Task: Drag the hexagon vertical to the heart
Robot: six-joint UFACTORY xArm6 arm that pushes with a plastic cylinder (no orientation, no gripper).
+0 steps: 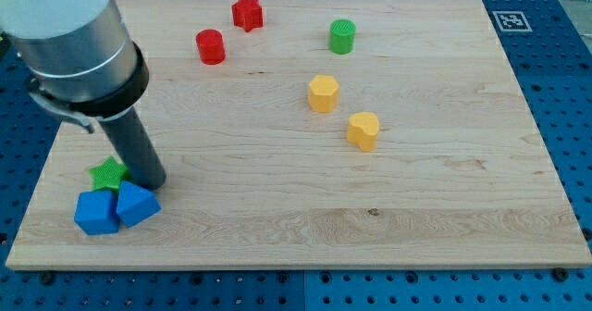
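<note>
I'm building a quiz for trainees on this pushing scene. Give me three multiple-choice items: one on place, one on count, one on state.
1. Where is my tip?
A. beside the green star and blue blocks at the view's bottom left
B. beside the green cylinder
C. between the yellow blocks

2. How many red blocks are there?
A. one
B. two
C. three

3. The yellow hexagon and yellow heart are:
A. touching
B. stacked
C. apart

Answers:
1. A, the rod ends next to the green star.
2. B, the red star and red cylinder.
3. C, bare board shows between them.
</note>
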